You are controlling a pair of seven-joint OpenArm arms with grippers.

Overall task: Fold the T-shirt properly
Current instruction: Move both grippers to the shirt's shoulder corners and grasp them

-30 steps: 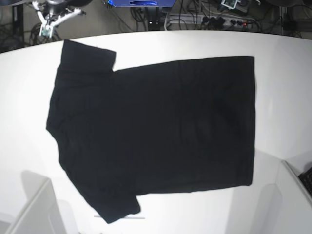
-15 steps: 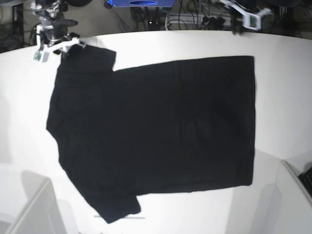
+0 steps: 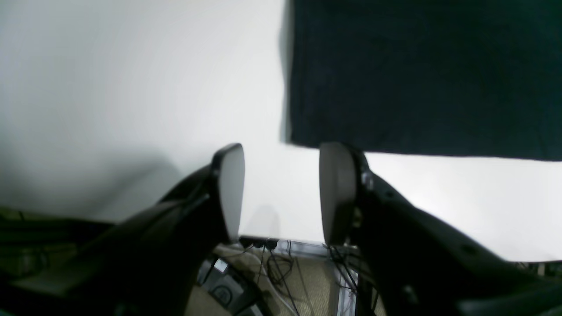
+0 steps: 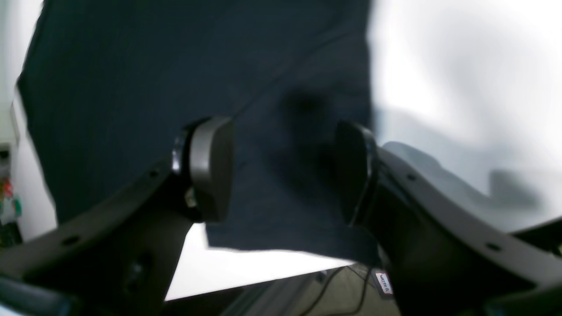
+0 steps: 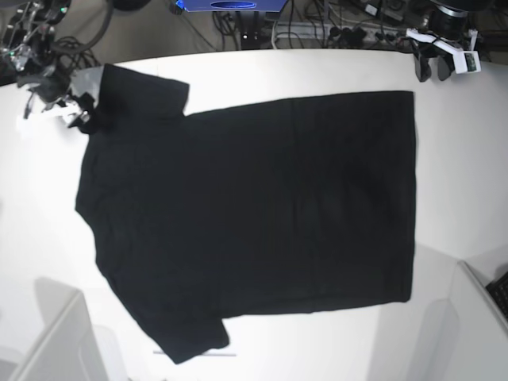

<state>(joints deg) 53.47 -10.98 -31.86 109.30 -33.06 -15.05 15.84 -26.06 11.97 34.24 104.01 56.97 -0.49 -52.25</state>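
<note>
Presently, T-shirt [image 5: 254, 214]: black, flat on white surface [image 5: 460, 159]; likely light, limp, non-slippery.
Hold: far corners, hem and sleeve.
Left claw [image 3: 281, 193]: parted, empty.
Right claw [image 4: 281, 171]: parted, empty.

Bare table [image 5: 468, 159] rings the T-shirt [image 5: 254, 214], widest past its hem and beyond the collar side. Near both front corners, white box edges [image 5: 59, 341] crowd the shirt. Behind its far edge, cables [image 5: 333, 32] clutter the floor.
</note>
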